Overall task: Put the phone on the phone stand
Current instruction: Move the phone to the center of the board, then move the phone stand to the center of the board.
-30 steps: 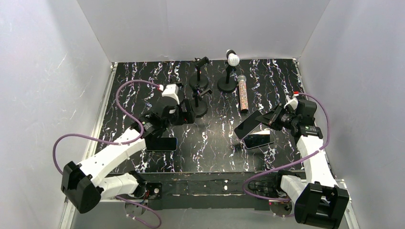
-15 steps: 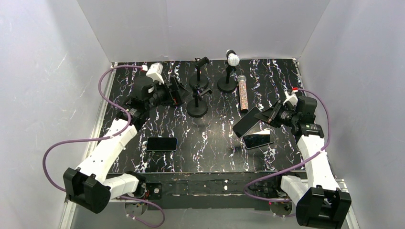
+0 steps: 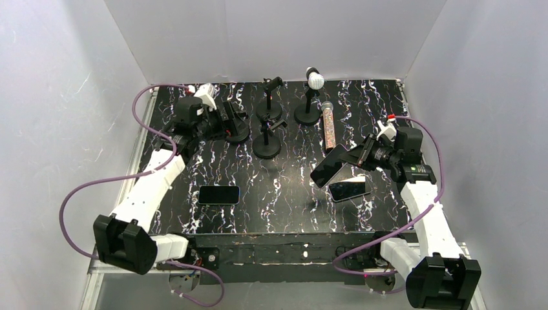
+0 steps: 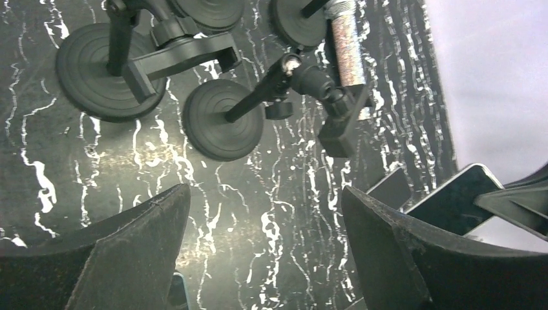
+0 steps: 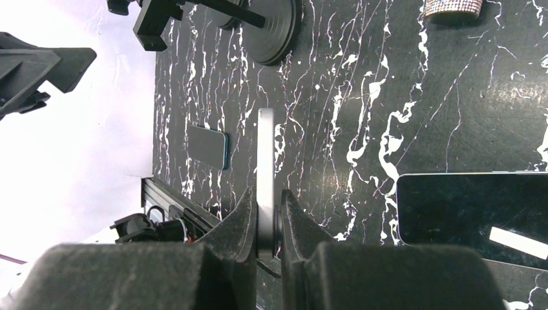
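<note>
Pinched near one end in the right claw (image 3: 357, 157), tilted above the bench (image 3: 291, 187) and well apart from the phone stand (image 3: 267, 137), the phone (image 3: 326, 166) could be levered loose if knocked against that stand (the left claw (image 4: 265, 255) is spread wide, empty).

Matt black hardware on a veined, faintly shiny table (image 3: 291, 187)

The table looked like smooth black marble-pattern laminate with white veins and a soft sheen. The phone stand (image 4: 223, 126) was matt black, seemingly plastic, its round base ringed with fine concentric ridges. The held phone (image 5: 265, 139) showed a smooth, silvery, metal-like edge; the lying phone (image 5: 472, 210) had a glossy, mirror-dark glass face. The microphone (image 4: 346, 39) handle was rough with copper-pink glitter. The left gripper (image 4: 265, 194) and right gripper (image 5: 266, 200) had jaws of dull, grainy black plastic. The walls (image 3: 271, 39) were plain matt white.
</note>
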### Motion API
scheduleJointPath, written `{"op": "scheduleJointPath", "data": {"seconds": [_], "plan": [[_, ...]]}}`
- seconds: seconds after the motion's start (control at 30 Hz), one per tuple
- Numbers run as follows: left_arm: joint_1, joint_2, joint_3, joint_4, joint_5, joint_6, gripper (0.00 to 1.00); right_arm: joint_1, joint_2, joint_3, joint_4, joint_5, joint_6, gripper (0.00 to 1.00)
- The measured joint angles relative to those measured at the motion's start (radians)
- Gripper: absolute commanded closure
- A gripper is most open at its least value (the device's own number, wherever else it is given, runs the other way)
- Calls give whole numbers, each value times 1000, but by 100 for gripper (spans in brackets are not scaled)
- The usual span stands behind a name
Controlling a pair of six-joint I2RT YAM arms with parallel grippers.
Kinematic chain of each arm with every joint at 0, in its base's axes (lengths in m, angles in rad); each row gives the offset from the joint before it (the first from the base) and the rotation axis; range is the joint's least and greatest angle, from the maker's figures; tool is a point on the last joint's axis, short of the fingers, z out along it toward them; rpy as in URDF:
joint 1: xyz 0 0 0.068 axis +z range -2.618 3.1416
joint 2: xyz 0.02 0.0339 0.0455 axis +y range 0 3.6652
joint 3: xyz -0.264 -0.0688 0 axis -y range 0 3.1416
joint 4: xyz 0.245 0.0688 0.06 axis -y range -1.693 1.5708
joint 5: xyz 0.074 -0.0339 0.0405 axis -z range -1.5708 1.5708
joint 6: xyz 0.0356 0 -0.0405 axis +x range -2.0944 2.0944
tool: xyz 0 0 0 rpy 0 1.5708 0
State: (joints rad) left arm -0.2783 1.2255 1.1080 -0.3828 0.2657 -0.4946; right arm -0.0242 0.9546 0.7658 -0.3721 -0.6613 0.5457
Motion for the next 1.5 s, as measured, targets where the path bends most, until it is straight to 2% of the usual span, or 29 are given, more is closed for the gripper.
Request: {"op": "scheduleJointPath", "data": {"seconds": [0.17, 0.33, 0.47, 0.7, 1.03, 1.17, 1.5], "plan": [[0, 85, 53, -44, 7, 46, 19, 14, 8, 11, -2, 8, -4, 99], [-15, 149, 47, -19, 90, 11, 19, 18, 25, 12, -4, 13, -4, 99], [-72, 177, 45, 19, 117, -24, 20, 18, 30, 12, -5, 16, -5, 99], [-169, 292, 83, 55, 117, -69, 31, 18, 38, 16, -24, 29, -23, 99], [-185, 370, 148, 55, 72, -82, 40, 18, 42, 18, -31, 31, -31, 99], [-189, 387, 177, 56, 58, -85, 51, 18, 42, 18, -32, 31, -33, 99], [-195, 411, 191, 70, 58, -100, 98, 18, 42, 23, -45, 35, -41, 99]]}}
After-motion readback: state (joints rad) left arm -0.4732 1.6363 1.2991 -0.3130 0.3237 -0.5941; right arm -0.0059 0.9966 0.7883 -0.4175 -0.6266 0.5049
